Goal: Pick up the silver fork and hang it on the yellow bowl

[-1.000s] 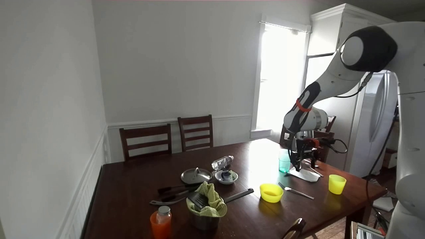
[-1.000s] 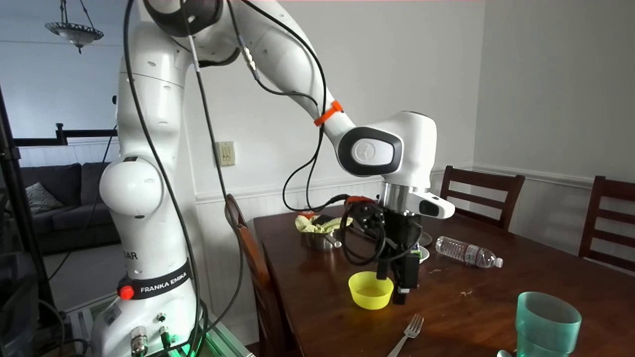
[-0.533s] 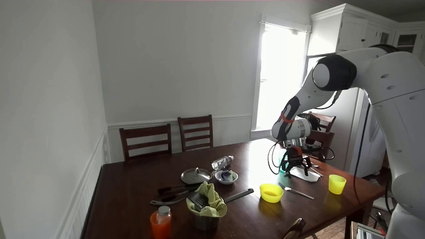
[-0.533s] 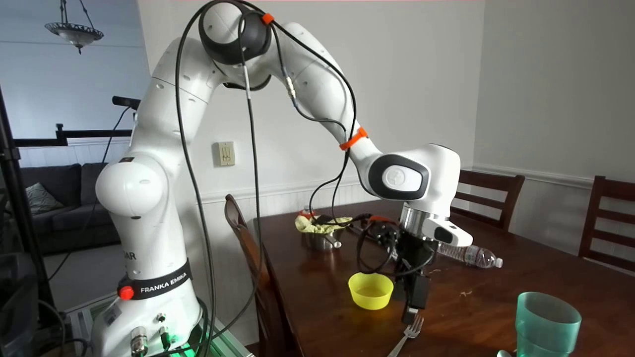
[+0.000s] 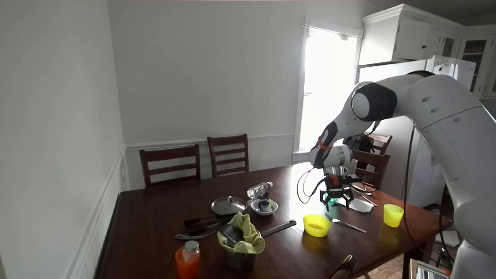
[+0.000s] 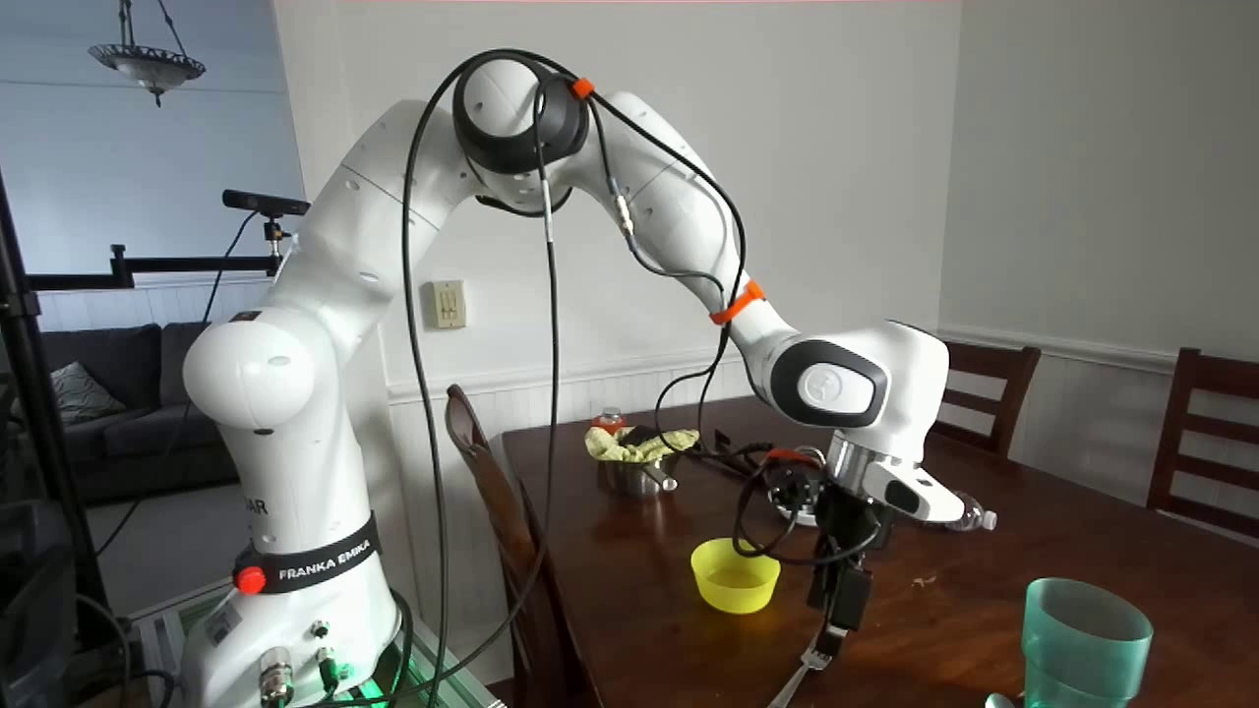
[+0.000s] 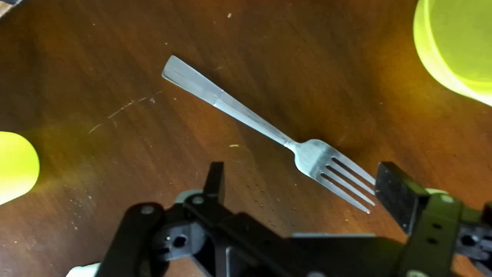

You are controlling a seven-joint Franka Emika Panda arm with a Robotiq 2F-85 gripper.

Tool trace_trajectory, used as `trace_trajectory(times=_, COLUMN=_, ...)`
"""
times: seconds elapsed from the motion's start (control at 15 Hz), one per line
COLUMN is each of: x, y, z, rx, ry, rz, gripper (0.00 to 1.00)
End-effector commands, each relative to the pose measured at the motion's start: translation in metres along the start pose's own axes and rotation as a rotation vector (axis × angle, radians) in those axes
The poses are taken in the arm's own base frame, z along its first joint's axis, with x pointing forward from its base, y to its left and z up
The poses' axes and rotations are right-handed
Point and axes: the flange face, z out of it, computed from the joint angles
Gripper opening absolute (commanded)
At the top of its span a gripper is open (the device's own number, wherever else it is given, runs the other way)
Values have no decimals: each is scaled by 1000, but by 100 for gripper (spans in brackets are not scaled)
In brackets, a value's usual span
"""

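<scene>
Silver fork [image 7: 261,125]: our gripper [image 7: 300,171] sinks nearer, spread wide; we judge grasping is near.
Yellow bowl [image 7: 457,42]: fork's two o'clock, wrist view.

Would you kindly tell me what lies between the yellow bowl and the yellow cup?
The silver fork lies there, as the wrist view shows; in an exterior view it also lies between the yellow bowl and yellow cup.

The fork [image 7: 269,130] looks from here like shiny metal, the yellow bowl [image 5: 317,231] smooth plastic, the table [image 5: 283,254] glossy wood, the towel [image 5: 245,224] matt cloth.
</scene>
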Motion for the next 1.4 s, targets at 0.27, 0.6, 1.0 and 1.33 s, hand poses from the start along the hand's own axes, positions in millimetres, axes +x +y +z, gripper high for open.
trace_trajectory(times=0.27, x=22, y=-27, z=9, rx=38, ry=-33, rz=112, gripper=100)
trace_trajectory(times=0.6, x=32, y=-36, z=18, rx=3, ry=-16, rz=193, gripper=100)
trace_trajectory(times=1.0, x=38, y=-50, z=27, rx=-55, ry=-60, rz=258, gripper=100)
trace_trajectory(times=1.33, x=46, y=-56, z=30, rx=-101, ry=-83, rz=293, gripper=99)
